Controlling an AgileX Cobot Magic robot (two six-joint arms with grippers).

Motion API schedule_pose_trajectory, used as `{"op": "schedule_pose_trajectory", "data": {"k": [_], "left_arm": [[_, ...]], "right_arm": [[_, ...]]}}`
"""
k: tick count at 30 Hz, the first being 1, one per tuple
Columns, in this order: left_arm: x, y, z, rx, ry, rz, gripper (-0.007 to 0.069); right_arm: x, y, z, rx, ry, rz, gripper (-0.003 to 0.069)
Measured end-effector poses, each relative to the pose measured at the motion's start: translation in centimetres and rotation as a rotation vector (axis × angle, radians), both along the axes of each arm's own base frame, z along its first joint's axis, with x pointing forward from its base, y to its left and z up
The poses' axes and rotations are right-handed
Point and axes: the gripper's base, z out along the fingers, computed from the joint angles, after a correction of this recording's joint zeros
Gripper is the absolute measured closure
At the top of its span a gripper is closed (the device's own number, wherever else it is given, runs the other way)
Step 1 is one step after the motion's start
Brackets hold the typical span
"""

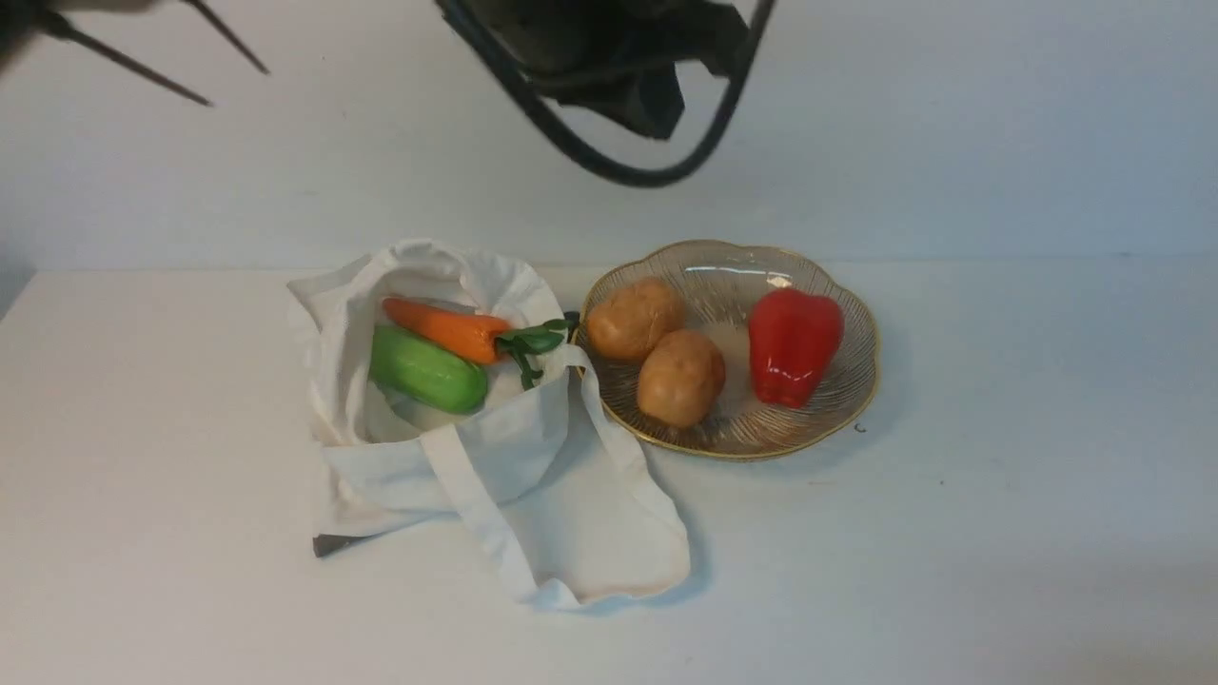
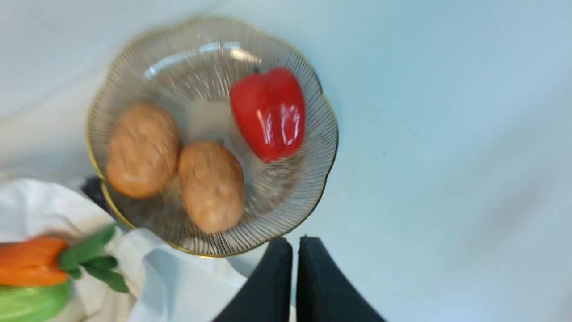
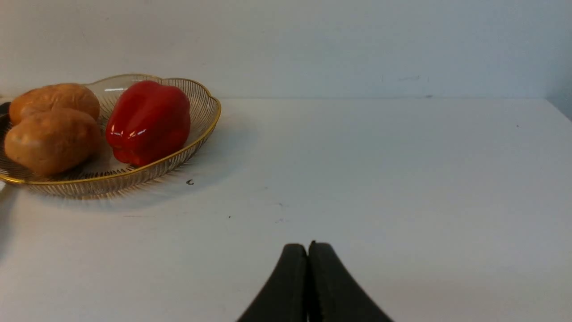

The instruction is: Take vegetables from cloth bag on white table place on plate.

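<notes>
I can read no writing, label, brand, number or sign in any view. The cloth bag [image 1: 571,514] is plain off-white fabric and the plate [image 1: 733,271] is bare ribbed glass. A tiny dark mark [image 3: 190,182] lies on the desk [image 1: 999,533] just beside the plate. It may be only a speck, since it is too small to read as a character.

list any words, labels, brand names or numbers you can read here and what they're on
None: no readable text shows in any view.
The cloth bag is plain off-white, with no print on the sides that show.
The plate has only ribs and a gold rim.
The potatoes, red pepper, carrot and green cucumber piece carry no stickers.
The dark specks on the white table are marks, not letters.
</notes>
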Motion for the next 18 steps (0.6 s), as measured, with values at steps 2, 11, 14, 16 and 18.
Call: {"op": "schedule_pose_trajectory", "data": {"k": [2, 11, 14, 16, 18], "left_arm": [[-2.1, 1.1, 2.5, -0.029, -0.053, -0.005, 0.0629], [-5.1, 2.6, 5.5, -0.073, -0.128, -0.026, 0.0629], [-5.6, 2.9, 5.8, -0.071, -0.142, -0.044, 0.0629], [-6.2, 3.1, 6.0, -0.078, -0.141, -0.055, 0.0629], [-7.1, 3.5, 6.1, -0.084, -0.136, -0.068, 0.0629]], "right_arm": [[0.0, 0.0, 0.0, 0.001, 0.0, 0.0, 0.0673], [0.0, 0.0, 0.0, 0.001, 0.0, 0.0, 0.0673], [0.0, 0.0, 0.0, 0.001, 0.0, 0.0, 0.0673], [0.0, 0.0, 0.0, 0.001, 0.0, 0.0, 0.0673], [0.0, 0.0, 0.0, 0.001, 0.0, 0.0, 0.0673]]}}
